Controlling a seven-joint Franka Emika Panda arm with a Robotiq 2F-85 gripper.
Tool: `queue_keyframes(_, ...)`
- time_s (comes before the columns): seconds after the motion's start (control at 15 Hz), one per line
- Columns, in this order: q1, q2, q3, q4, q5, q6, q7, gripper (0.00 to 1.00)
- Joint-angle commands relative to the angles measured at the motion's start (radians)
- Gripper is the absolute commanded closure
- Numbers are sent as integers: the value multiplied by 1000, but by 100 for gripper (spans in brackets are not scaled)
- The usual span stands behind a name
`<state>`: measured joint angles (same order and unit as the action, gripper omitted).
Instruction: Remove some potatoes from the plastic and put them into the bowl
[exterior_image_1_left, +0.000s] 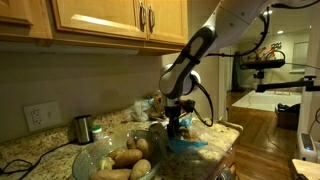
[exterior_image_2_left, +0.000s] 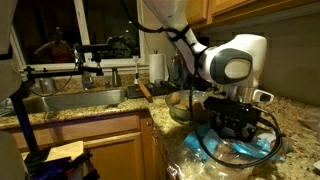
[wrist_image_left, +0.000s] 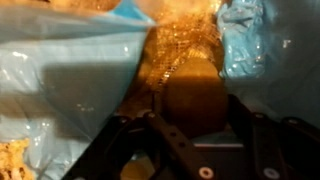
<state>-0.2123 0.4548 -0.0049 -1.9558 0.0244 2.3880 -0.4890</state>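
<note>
In both exterior views my gripper reaches straight down into the crinkled blue and clear plastic on the granite counter. The wrist view looks into the plastic, where a tan-brown potato fills the gap of the gripper. The dark fingers press against both of its sides. The wide clear glass bowl stands beside the plastic and holds several potatoes.
A small dark metal cup stands by the wall outlet. A pile of crumpled plastic lies behind the bowl. Wooden cabinets hang above. A sink and a paper towel roll are further along the counter.
</note>
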Motion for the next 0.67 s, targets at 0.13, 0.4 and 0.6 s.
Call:
queue_keyframes(0.13,-17,-42,9,-21,21,-22,-14,61)
queue_keyframes(0.4,-21,-71,14,-44,29,-70,-37,61)
queue_keyframes(0.6,-17,-109,8,-84,18,-102,-47,61)
